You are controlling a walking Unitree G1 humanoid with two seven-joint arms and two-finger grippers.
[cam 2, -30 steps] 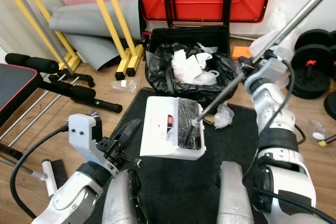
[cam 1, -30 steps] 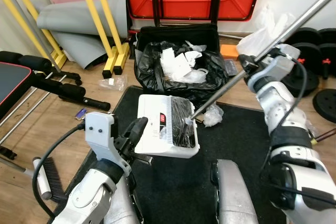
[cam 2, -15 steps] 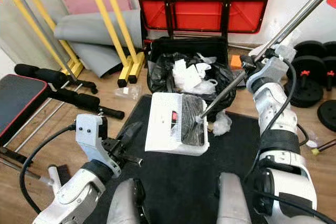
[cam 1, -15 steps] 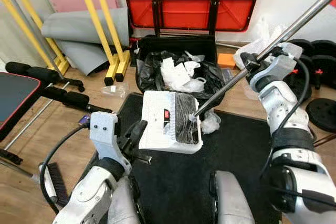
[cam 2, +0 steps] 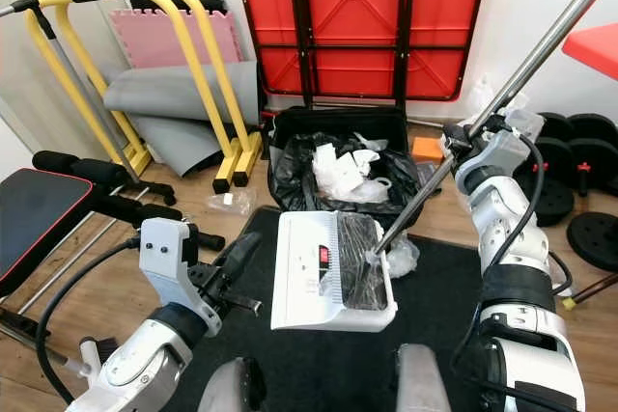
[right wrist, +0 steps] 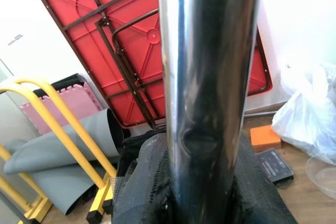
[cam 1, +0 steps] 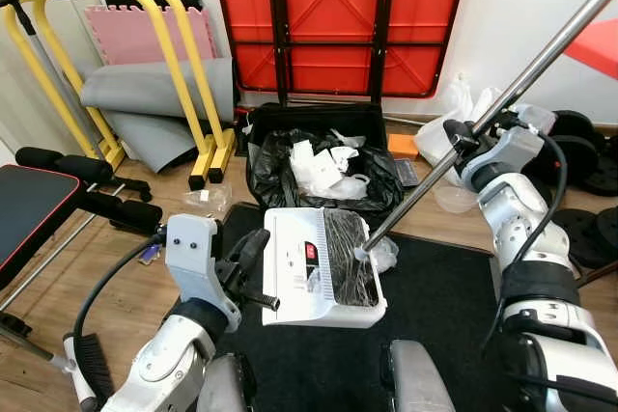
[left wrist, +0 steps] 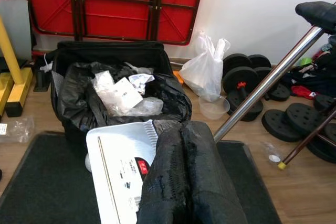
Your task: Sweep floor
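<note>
My left gripper (cam 1: 257,275) is shut on nothing, beside a white dustpan (cam 1: 299,282) that hangs above the black mat (cam 1: 454,306). Dark crumpled film (cam 1: 348,267) lies in the pan's right half. My right gripper (cam 1: 475,134) is shut on the dustpan's long silver pole (cam 1: 541,50) that slants down to the left. The pole's lower end (cam 1: 365,248) rests at the pan's right rim. In the left wrist view the closed fingers (left wrist: 184,177) point over the dustpan (left wrist: 118,161) toward the trash bag (left wrist: 105,93).
A black bin lined with a black trash bag (cam 1: 280,166) holding white paper stands just beyond the pan. Around it are a red folded table (cam 1: 338,16), a yellow frame (cam 1: 183,65), a bench (cam 1: 29,200), weight plates (cam 1: 584,142), a white plastic bag (cam 1: 454,123) and a hand brush (cam 1: 92,373).
The head view has lifted, showing more wall and less floor. The right gripper keeps its hold, the left is empty, and the pole's end stays at the dustpan.
</note>
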